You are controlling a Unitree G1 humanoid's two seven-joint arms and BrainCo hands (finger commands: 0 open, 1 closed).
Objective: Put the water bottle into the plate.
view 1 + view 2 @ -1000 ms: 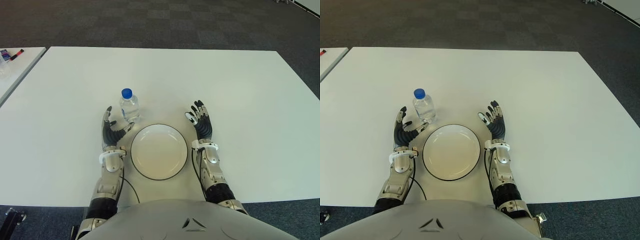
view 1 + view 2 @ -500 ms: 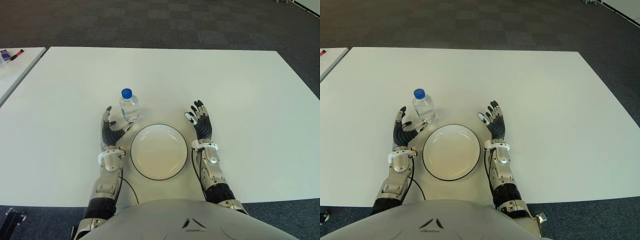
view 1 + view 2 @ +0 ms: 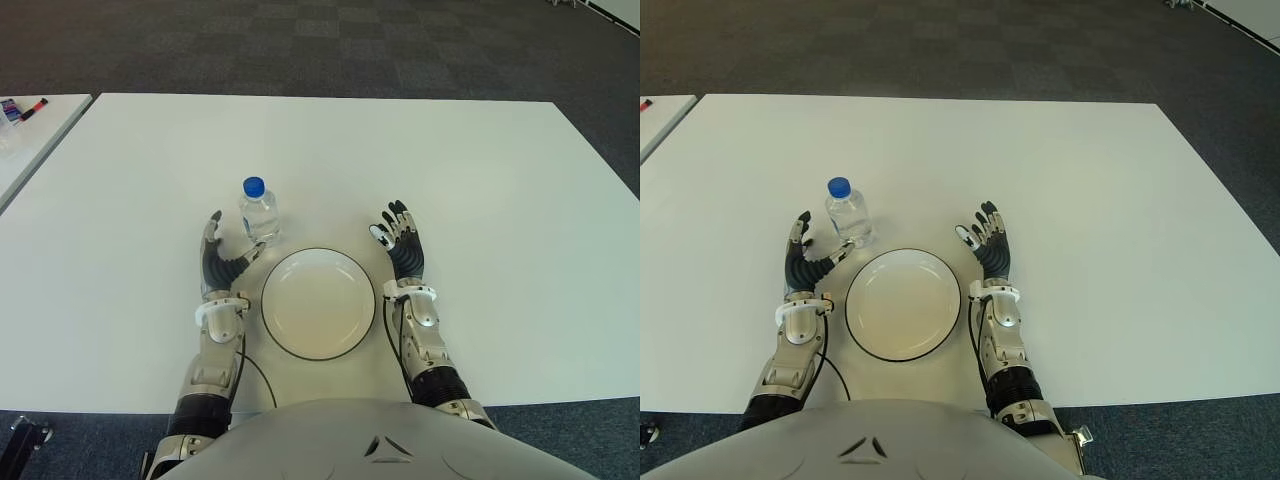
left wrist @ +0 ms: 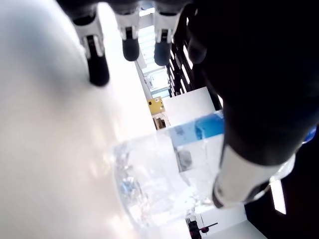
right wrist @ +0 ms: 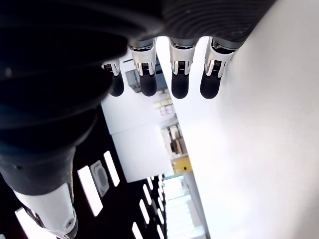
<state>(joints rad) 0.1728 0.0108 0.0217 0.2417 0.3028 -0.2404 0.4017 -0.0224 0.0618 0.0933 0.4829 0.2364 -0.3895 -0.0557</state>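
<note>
Left hand open just short of the bottle, plate still bare.

The robot's left hand [image 3: 222, 262] lies palm-inward on the white table [image 3: 480, 170], its fingers [image 4: 95, 55] spread and holding nothing, the thumb reaching toward the small clear plastic water bottle with a blue cap [image 3: 258, 212]; whether the thumb tip touches the bottle cannot be told. The bottle stands upright on the table just beyond that hand, near the far-left rim of the round white plate with a thin dark edge [image 3: 280, 340] but outside it. The plate sits between the two hands. On its right side the right hand [image 3: 402, 245] shows with fingers [image 5: 179, 74] extended and relaxed, gripping nothing. At the far left, a second white table [image 3: 30, 140] carries a red and black marker [image 3: 32, 107].
</note>
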